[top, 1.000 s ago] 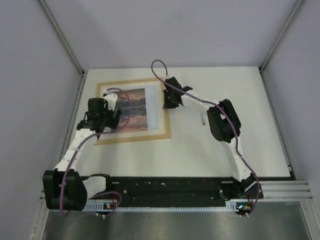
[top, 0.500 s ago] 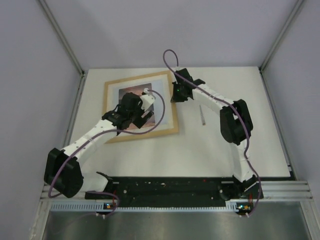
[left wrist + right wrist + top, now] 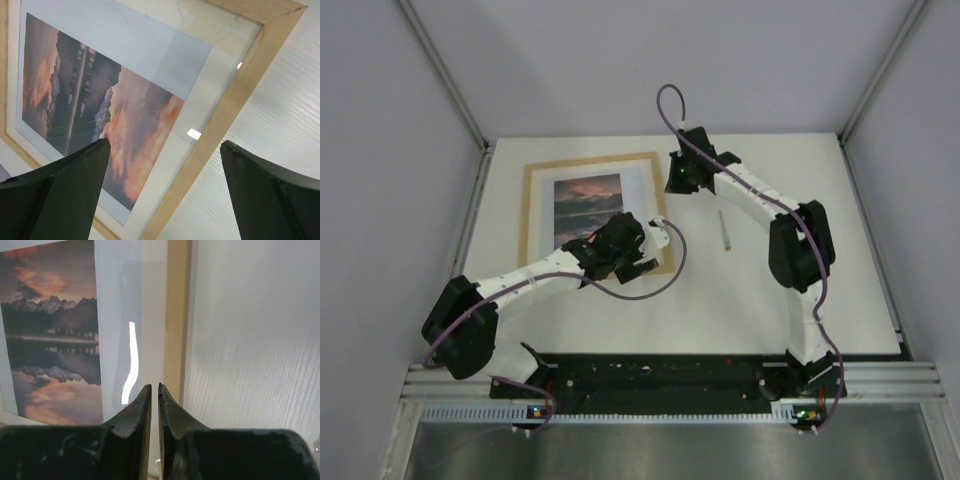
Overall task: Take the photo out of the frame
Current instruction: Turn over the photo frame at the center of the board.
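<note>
**Finding: position.** Over the last second the frame (image 3: pixel 527 215) has been swung about on the table (image 3: pixel 740 310). It lay skewed one way, then more so. It now sits square to the table edges in the far-left part, flat and face up. The photo (image 3: pixel 588 205) is still inside it, sunset print uppermost, with glare across the face in both wrist views.

**Finding: left arm.** Your left gripper (image 3: pixel 640 260) has travelled from the frame's left side to its near-right corner. It hangs over that part with jaws at full spread and holds nothing. The wrist view shows wood rail and print between the fingers, untouched.

**Finding: right arm.** Your right gripper (image 3: pixel 678 182) has kept beside the right rail near the far corner. It has just pinched closed and is now easing open. Its wrist view shows the fingers nearly together over the rail with nothing between them. Whether the tips press on the wood cannot be told.

**Assessment.** The change is repositioning only, and no part of the removal is done. The back is underneath, so you will probably have to lift or turn the frame to reach the photo. The spread left gripper is placed to take an edge. The nearly closed right one can steady or push, not grasp. A flat frame gives little to pinch, so expect it to slide.

**Note.** A thin pale strip (image 3: pixel 725 230) lies on the table right of the frame. What it is cannot be told.
</note>
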### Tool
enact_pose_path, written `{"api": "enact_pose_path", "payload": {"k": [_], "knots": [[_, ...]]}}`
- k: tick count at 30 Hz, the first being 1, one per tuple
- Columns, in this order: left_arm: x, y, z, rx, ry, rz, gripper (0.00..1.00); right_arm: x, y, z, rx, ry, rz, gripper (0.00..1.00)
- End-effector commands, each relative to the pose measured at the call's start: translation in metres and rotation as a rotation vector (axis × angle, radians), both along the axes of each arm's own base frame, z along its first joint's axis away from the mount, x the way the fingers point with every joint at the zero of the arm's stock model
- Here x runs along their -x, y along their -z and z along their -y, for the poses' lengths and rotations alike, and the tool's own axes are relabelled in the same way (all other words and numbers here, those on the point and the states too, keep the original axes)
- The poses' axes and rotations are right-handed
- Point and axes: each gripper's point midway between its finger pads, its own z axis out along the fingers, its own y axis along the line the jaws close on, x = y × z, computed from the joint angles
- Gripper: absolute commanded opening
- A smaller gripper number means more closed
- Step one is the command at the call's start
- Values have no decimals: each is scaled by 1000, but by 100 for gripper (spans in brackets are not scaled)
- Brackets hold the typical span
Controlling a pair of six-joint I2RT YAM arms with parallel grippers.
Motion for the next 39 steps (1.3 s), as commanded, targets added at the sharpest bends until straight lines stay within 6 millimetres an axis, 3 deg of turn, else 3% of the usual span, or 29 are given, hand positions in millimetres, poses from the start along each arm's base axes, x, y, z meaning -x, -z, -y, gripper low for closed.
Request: {"api": "enact_pose_path", "payload": {"k": [1, 5, 7, 13, 18, 21, 23, 25, 32, 39], "knots": [[-6, -6, 8, 46, 14, 47, 99, -5, 1, -9, -18, -21, 16, 22], [2, 6, 3, 40, 22, 31, 99, -6, 24, -15, 38, -48, 4, 40], [5, 12, -4, 17, 29, 41, 99, -7, 36, -18, 61, -55, -9, 44], [13, 18, -9, 9, 46, 29, 99, -1, 63, -27, 113, -84, -42, 44], [19, 19, -7, 13, 71, 11, 99, 2, 69, -33, 186, -100, -18, 44], [22, 23, -8, 0, 87, 1, 99, 3, 73, -30, 245, -103, -2, 36], [23, 25, -7, -4, 93, -2, 99, 3, 75, -27, 274, -103, 4, 23], [24, 27, -6, -5, 96, -5, 99, 2, 76, -25, 292, -98, 4, 19], [25, 28, 0, -5, 115, -6, 99, 5, 83, -25, 291, -106, -15, 36], [26, 32, 3, -9, 123, -15, 99, 11, 91, -34, 244, -126, -54, 41]]}}
